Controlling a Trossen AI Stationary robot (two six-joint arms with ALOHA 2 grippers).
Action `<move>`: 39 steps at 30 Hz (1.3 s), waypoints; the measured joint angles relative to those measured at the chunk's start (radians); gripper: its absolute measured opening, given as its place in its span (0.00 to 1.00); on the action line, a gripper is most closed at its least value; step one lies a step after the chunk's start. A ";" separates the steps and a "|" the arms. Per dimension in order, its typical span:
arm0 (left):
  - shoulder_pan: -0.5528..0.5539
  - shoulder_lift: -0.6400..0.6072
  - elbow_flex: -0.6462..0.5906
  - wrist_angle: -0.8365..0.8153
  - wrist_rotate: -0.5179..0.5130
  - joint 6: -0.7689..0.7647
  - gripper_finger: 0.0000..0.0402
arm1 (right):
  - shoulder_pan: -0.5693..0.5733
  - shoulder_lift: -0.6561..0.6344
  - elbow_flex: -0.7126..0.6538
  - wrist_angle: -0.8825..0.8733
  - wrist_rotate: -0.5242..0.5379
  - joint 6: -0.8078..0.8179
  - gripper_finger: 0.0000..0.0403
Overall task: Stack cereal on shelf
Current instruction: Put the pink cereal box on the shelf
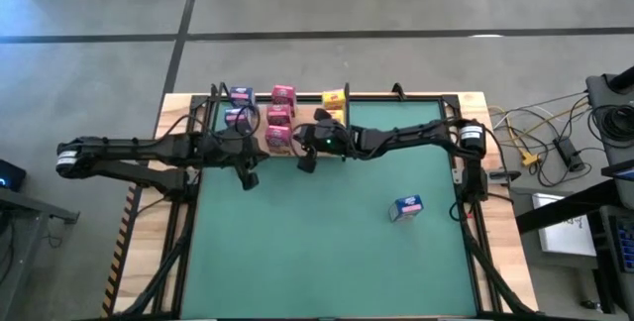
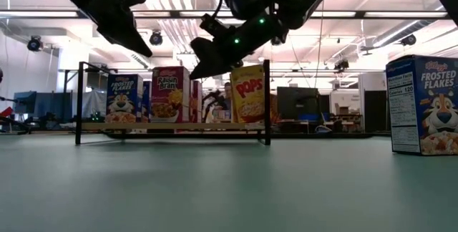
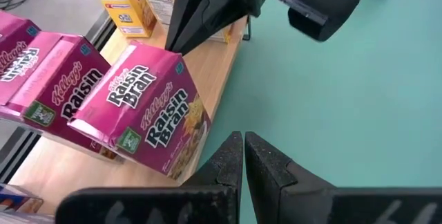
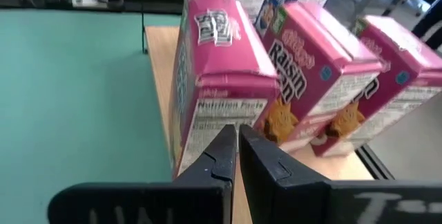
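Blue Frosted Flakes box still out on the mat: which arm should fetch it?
Right, probably. The Frosted Flakes box lies on the mat's right half, nearer the right arm's base; the left gripper hovers farther away.

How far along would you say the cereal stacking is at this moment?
Mostly done: pink boxes, blue boxes and yellow boxes stand on the shelf. Nothing is in hand; the left gripper and right gripper are shut and empty. One blue box remains on the mat.

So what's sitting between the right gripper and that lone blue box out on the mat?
Nothing: in the high view only bare green mat separates the right gripper from the blue box.
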 joint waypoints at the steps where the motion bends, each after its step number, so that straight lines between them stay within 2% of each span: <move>1: 0.000 0.002 -0.001 0.001 -0.001 0.000 0.00 | 0.000 -0.003 0.006 -0.027 0.001 0.002 0.02; 5: 0.000 0.005 -0.001 0.013 -0.068 0.002 0.00 | 0.000 -0.015 0.024 -0.093 0.001 0.005 0.02; 15: 0.000 -0.009 -0.001 0.029 -0.416 -0.011 0.00 | -0.003 -0.044 0.078 -0.119 0.001 -0.073 0.02; 25: 0.000 -0.008 -0.002 -0.056 -0.411 -0.024 0.00 | -0.063 -0.017 0.177 -0.025 -0.016 -0.234 0.02; 29: 0.000 -0.010 -0.002 -0.068 -0.411 -0.026 0.00 | -0.106 0.019 0.178 0.048 -0.099 -0.238 0.02; 39: 0.000 -0.010 -0.003 -0.078 -0.410 -0.026 0.00 | -0.155 0.109 0.187 0.117 -0.162 -0.193 0.02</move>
